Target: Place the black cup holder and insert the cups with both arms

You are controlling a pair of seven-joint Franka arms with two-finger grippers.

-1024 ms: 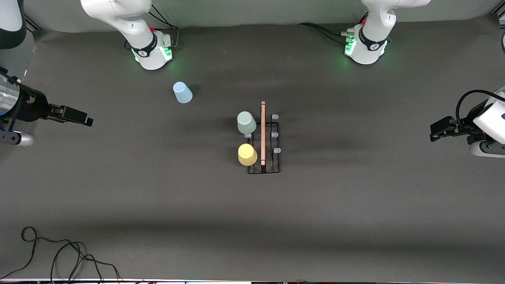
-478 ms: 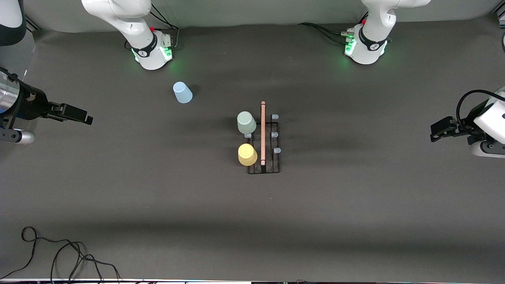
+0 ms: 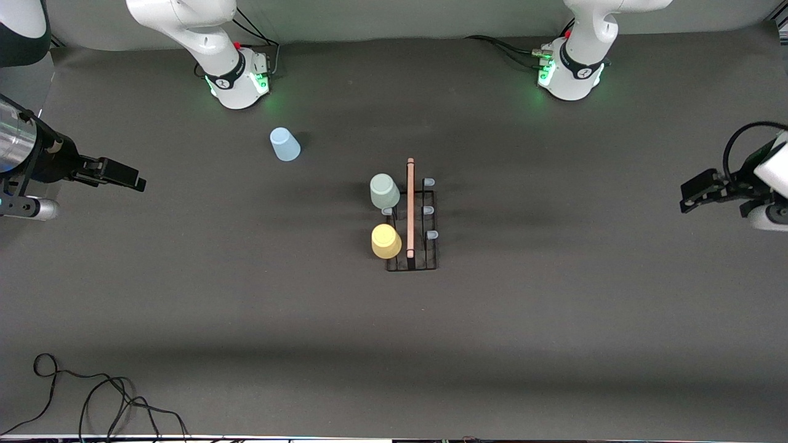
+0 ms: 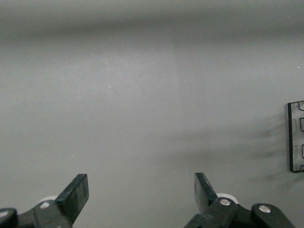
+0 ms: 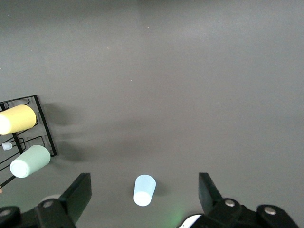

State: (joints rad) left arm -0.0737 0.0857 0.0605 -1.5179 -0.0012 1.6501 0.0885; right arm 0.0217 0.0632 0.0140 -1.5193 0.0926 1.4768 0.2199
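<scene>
Rack position: the black cup holder (image 3: pixel 412 223) stands at mid-table with its wooden handle (image 3: pixel 410 207) running from twelve to six o'clock in the front view. Two cups sit mouth-down on prongs along the side toward the right arm's end: the grey-green cup (image 3: pixel 384 191) at the handle's twelve o'clock end, the yellow cup (image 3: pixel 386 240) at its six o'clock end, nearer the front camera. Three capped prongs (image 3: pixel 428 210) toward the left arm's end are bare. The light blue cup (image 3: pixel 284 144) stands upside down on the table (image 3: pixel 554 320), apart from the rack at roughly its ten o'clock, near the right arm's base. The right gripper (image 3: pixel 126 179) hangs over the table's edge at the right arm's end, jaws released, holding nothing. The left gripper (image 3: pixel 699 192) hangs over the left arm's end, jaws likewise spread and holding nothing.
</scene>
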